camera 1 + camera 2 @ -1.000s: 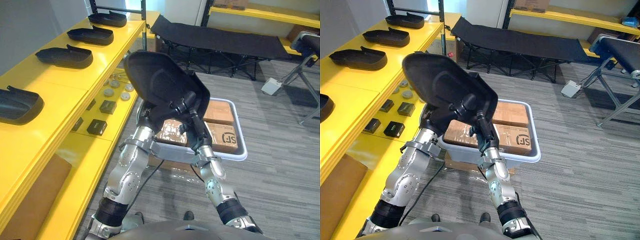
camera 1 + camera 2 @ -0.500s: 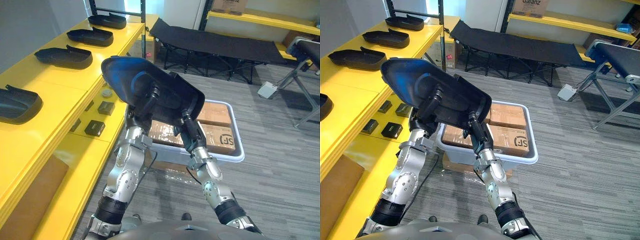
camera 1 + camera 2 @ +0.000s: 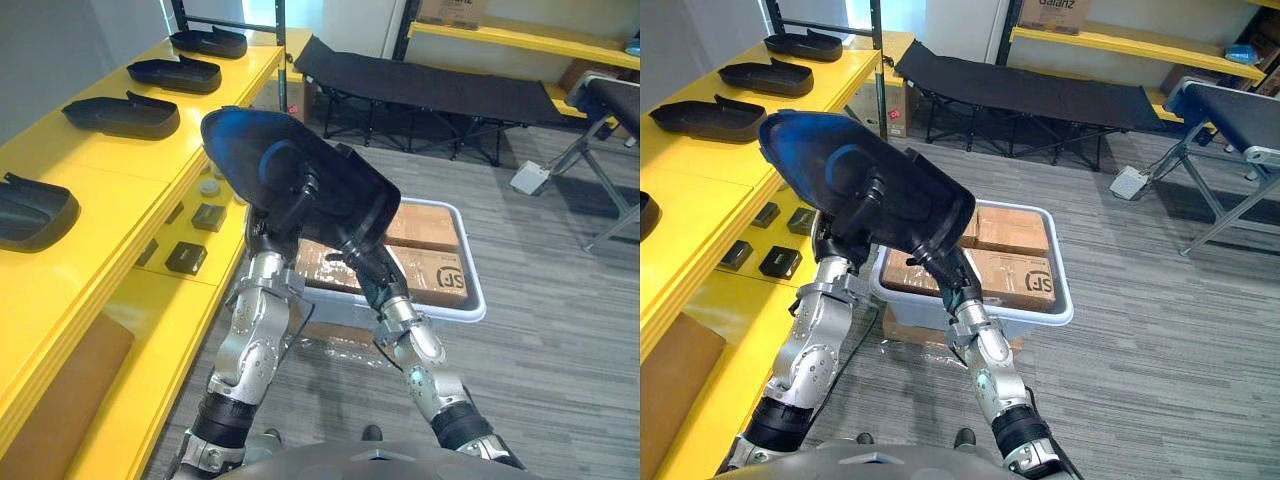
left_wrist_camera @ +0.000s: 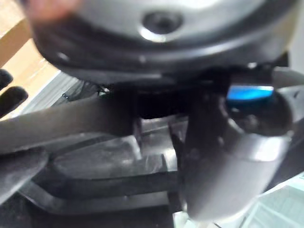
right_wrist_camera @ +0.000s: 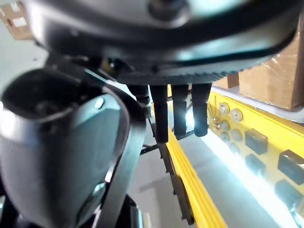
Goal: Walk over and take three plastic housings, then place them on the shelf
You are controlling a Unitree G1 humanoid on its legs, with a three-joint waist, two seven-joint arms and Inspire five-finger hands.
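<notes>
At centre frame: housing (image 3: 345,195) held up by both hands. Left hand (image 3: 303,186) pinches it, thumb over the face. Right hand (image 3: 358,262) props the rim, fingers straight (per wrist view). Carry step, I'd say. Next: swing to 9 o'clock and set it on bare shelf (image 3: 110,165).

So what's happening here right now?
The robot holds one black plastic housing up between both hands: the left hand pinches it with its thumb on the inner face, the right hand is at its lower edge. It stands beside the yellow shelf, whose top already carries four other housings. This one is not yet placed. A grey bin of cardboard boxes sits on the floor behind.
</notes>
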